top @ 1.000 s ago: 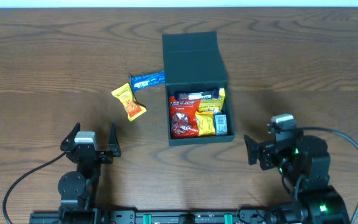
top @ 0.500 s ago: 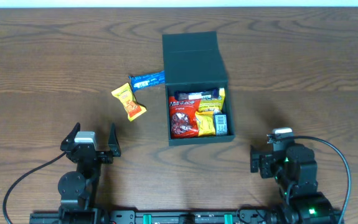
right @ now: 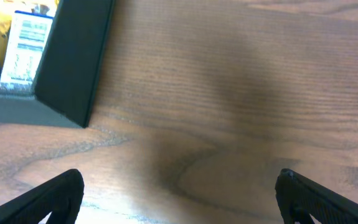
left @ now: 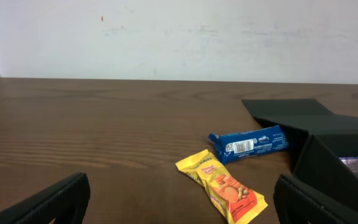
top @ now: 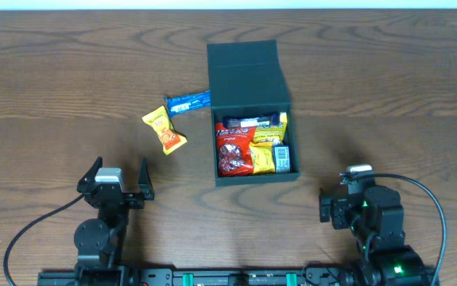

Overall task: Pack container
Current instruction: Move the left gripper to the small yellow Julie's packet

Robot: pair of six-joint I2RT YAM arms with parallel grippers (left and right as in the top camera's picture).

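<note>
Your right tool, gaping empty like your left tool, has retreated lower right from the dark teal cardboard container, leaving a yellow snack packet and blue wrapped bar unpacked.

**Overhead: box open, two snacks out on desk**

Container sits mid-desk, lid flap folded back toward far edge. Inside: red pkt at L, yellow pkts at R, dark bar across the top, and a white-label item in the near-R corner. Blue pkt lies just beside the box's L wall; whether it touches is unclear. Yellow snack pkt is near it, closer to the front and apart from the box. Left tool is at front L with fingers spread wide and nothing between them. Right tool is at front R, clear of the box; its jaws are hard to read from above.
</note>
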